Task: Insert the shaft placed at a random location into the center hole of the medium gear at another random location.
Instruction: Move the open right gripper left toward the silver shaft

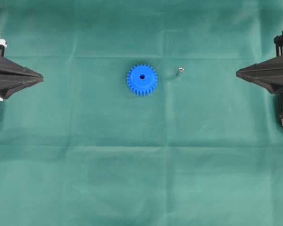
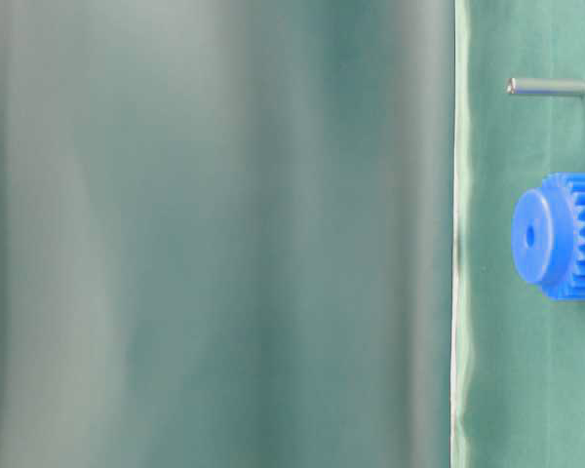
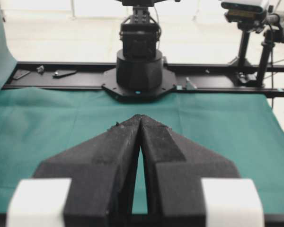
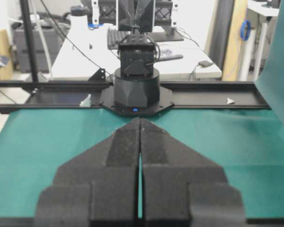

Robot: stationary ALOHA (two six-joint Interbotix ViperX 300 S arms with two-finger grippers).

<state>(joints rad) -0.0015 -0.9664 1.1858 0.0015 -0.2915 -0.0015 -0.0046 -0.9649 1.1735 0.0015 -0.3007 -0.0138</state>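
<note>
On the green-covered worktop (image 1: 85, 179), the medium gear (image 1: 142, 79) is laid flat near the middle, center hole (image 1: 142, 76) facing up; the shaft (image 1: 180, 71) is seen standing just to its right, apart from it; left gripper (image 1: 40, 75) and right gripper (image 1: 237, 73) are parked at opposite edges, fingers (image 3: 116, 151) closed, nothing held.

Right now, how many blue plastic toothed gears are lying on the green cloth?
1. The bright blue plastic toothed gear lies flat near the middle of the green cloth, with the small silvery metal pin just right of it. No others show.
</note>
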